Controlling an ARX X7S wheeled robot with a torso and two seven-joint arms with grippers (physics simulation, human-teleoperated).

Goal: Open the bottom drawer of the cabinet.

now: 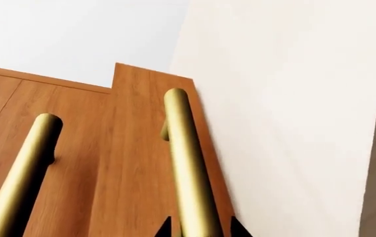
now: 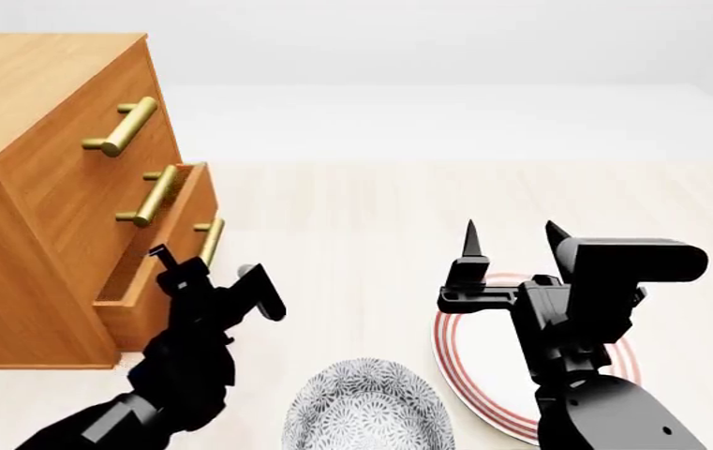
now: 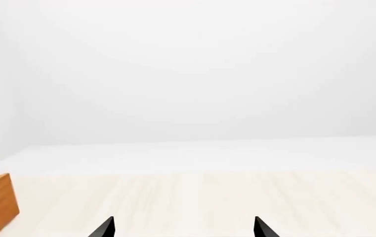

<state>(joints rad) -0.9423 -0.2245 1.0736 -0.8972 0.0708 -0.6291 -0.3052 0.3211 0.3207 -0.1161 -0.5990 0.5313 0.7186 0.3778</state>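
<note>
Three drawers stack up the front of the cabinet (image 2: 31,187), which stands at the far left of the pale wooden worktop (image 2: 356,216), its front turned toward the worktop's right side. Lowest of them, the bottom drawer (image 2: 162,281) sits pulled out a little way from the cabinet front, so that its top edge and a strip of its inside show in the head view. It is a shallow box whose long axis runs along the cabinet front, from the near edge of the worktop toward the far edge. Its brass bar handle (image 2: 210,241) lies along that same line, parallel to the drawer face, as do the handles of the two drawers above.

At the drawer's near end is the left hand (image 2: 213,272). Its two black fingers are parted, and in the left wrist view their tips stand on either side of the bar handle (image 1: 189,168) without being seen to press on it, so whether they touch it cannot be told.

Away to the right, the right hand (image 2: 509,242) hangs over a white plate with red rings (image 2: 463,375), its fingers spread wide and holding nothing. A speckled grey bowl (image 2: 369,412) rests at the near edge, just left of the plate.
</note>
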